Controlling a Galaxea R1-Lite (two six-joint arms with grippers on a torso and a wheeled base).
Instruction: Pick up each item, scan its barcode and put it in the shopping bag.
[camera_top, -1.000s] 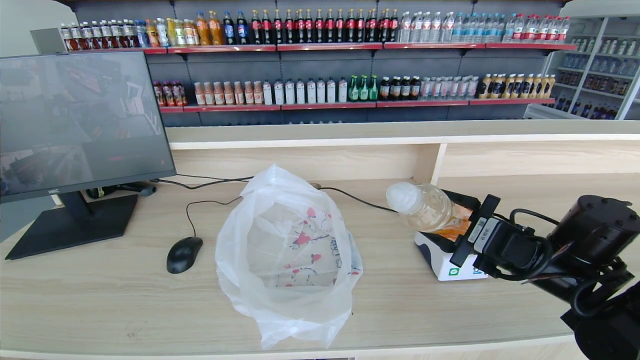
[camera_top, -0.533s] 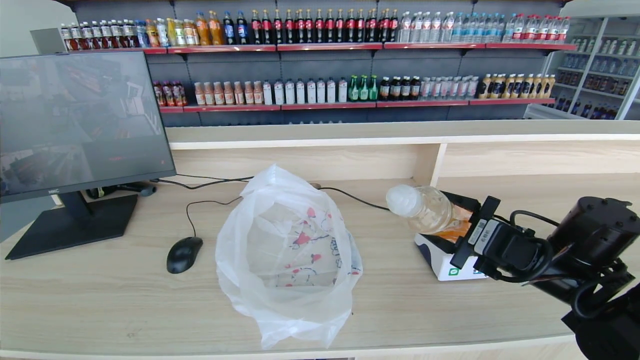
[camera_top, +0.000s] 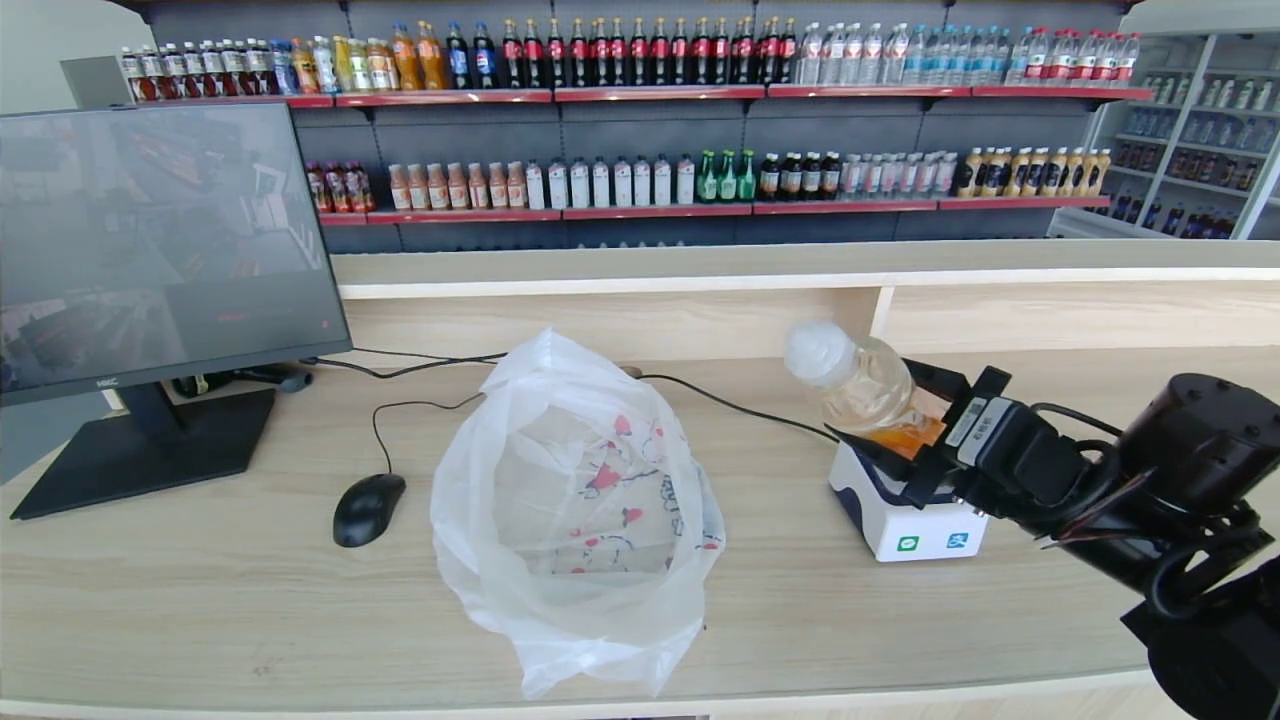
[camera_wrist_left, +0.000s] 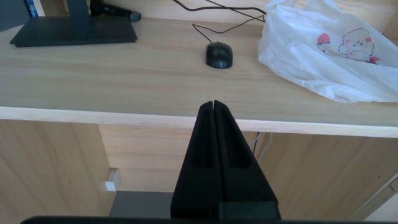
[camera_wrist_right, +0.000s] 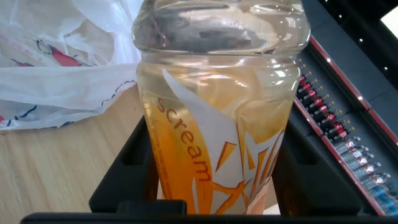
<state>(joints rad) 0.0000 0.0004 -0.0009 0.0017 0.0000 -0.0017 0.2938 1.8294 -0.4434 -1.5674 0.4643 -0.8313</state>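
A: Well, where is the bottle (camera_top: 858, 385) at this moment?

B: It is in the right arm's jaws, which are clenched on its orange-labelled lower body; it hangs tilted just above the scanner (camera_top: 905, 515), with the cap toward the shopping bag. The left arm's jaws are pressed together on nothing, low before the desk's front edge.

A: What may go wrong?

B: I think the smooth round bottle could turn or slide in the grip, because much of its length sticks out past the jaws; then the barcode may not face the scanner. Also the shopping bag (camera_top: 575, 500) is thin and soft; its mouth could fold if the bottle touches the rim.

A: And room to move?

B: The wooden divider (camera_top: 872, 315) stands near behind the cap; a cable (camera_top: 740, 408) crosses the bare desk between scanner and bag; above that strip the way looks free.
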